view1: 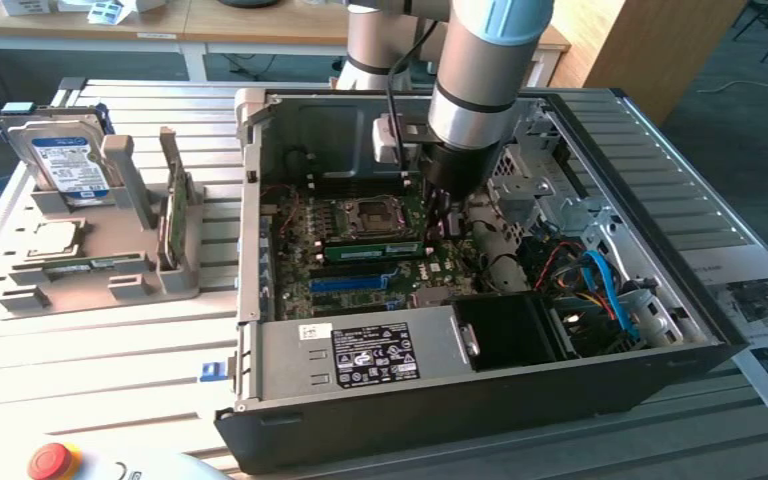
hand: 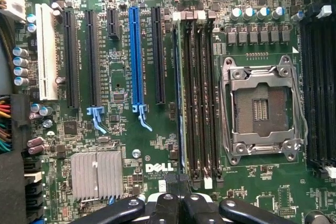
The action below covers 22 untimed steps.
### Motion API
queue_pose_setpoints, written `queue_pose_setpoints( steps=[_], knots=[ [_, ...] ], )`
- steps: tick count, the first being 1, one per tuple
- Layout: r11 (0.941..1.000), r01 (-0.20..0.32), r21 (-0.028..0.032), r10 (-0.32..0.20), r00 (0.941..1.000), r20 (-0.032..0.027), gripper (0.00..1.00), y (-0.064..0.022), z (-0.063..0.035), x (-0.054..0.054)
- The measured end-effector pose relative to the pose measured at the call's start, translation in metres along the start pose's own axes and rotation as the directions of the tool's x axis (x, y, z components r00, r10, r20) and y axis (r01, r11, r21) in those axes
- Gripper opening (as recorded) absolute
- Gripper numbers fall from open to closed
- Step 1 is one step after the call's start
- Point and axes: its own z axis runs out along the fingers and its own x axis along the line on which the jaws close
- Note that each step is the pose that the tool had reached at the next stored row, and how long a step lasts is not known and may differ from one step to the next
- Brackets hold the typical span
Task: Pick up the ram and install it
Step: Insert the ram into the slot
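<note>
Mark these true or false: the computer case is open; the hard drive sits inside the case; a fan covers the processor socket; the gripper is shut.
1. The computer case is open, and the arm reaches into it. True.
2. The hard drive sits inside the case. False: it stands in the tray outside, on the exterior view's left.
3. A fan covers the processor socket. False: it is uncovered.
4. The gripper is shut. True.

One hard drive (view1: 67, 160), one computer case (view1: 357, 400) — one CPU socket (hand: 262, 109).
</note>
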Motion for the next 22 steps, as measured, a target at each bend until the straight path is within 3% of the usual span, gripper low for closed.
queue_pose_setpoints(
  steps=[22],
  knots=[
    [1.0, 0.0, 0.0, 0.0, 1.0, 0.0001, 0.11, -0.0014, 0.0043, -0.014]
  ],
)
